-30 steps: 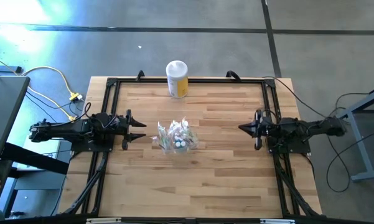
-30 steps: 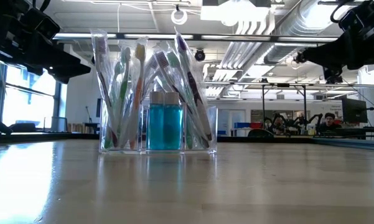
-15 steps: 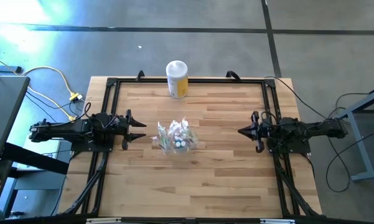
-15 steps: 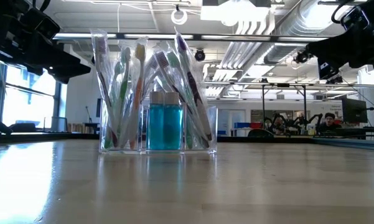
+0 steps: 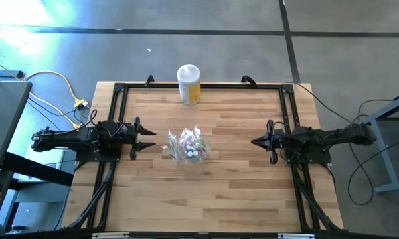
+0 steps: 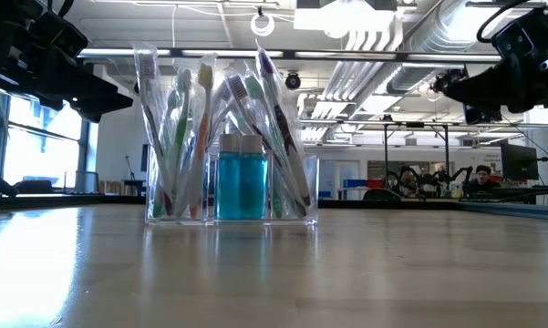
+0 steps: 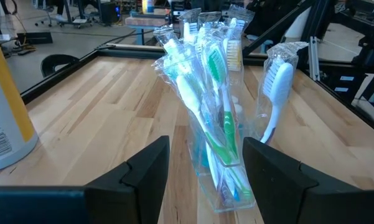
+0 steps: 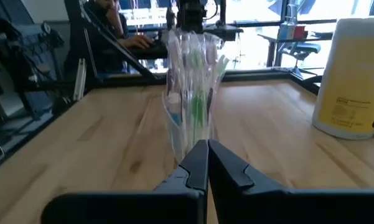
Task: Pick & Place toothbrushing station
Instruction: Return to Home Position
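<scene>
Your two grippers hung empty on either side of the toothbrushing station [image 5: 187, 147].
The clear station stood in the middle of the table [image 5: 239, 192], packed with wrapped toothbrushes [image 7: 219, 93], well apart from the yellow jar [image 5: 188, 83] at the far edge. Your left gripper [image 5: 151, 140] sat to its left, fingers half open around nothing. Your right gripper [image 5: 255, 141] sat to its right, fingers pressed together, also empty.

The toothbrushing station [image 6: 306, 191] is clear and colourless. Inside are two blue bottles [image 6: 241, 187] with pale caps, and toothbrushes [image 7: 215, 74] in green, white, orange and violet under glossy wrappers. Just ahead of the black fingers [image 7: 146, 174] of the left gripper [image 7: 205, 149], the table [image 7: 112, 93] is pale, striped wood; the jar [image 5: 188, 84] is yellow, white-lidded.
</scene>
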Tool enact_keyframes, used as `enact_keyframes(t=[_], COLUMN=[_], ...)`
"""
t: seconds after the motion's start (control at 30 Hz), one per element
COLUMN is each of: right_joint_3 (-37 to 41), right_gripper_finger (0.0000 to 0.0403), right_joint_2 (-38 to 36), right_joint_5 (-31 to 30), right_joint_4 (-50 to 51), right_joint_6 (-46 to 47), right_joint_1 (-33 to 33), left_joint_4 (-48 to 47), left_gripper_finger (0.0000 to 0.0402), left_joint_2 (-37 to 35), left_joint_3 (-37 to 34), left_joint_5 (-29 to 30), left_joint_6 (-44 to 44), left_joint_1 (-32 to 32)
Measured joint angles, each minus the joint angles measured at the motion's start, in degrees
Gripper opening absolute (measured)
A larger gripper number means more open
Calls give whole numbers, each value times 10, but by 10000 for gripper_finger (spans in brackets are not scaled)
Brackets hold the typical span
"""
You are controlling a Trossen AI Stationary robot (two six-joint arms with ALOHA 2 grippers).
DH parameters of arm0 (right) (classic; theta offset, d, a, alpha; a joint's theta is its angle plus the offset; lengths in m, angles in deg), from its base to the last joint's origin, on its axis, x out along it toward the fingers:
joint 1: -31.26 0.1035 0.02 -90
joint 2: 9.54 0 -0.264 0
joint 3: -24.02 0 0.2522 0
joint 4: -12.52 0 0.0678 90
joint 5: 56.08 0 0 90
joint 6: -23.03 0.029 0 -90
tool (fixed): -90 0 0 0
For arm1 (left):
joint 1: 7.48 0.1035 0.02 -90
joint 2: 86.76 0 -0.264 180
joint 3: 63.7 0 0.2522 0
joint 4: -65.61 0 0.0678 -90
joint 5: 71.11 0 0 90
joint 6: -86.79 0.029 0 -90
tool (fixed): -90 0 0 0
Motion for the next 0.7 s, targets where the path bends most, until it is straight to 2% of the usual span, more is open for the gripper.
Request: enact_keyframes(t=[0.2,0.4,0.7], right_joint_3=[0,0,1], right_gripper_finger=[2,2,2], right_joint_2=[29,39,39], right_joint_5=[0,0,1], right_joint_4=[1,1,1], right_joint_6=[-32,5,7], right_joint_1=[0,0,0], left_joint_4=[0,0,0], left_gripper_finger=[200,200,200], left_joint_2=[0,0,0], left_joint_3=[0,0,0], left_joint_5=[0,0,0], left_joint_6=[0,0,0], left_joint_1=[0,0,0])
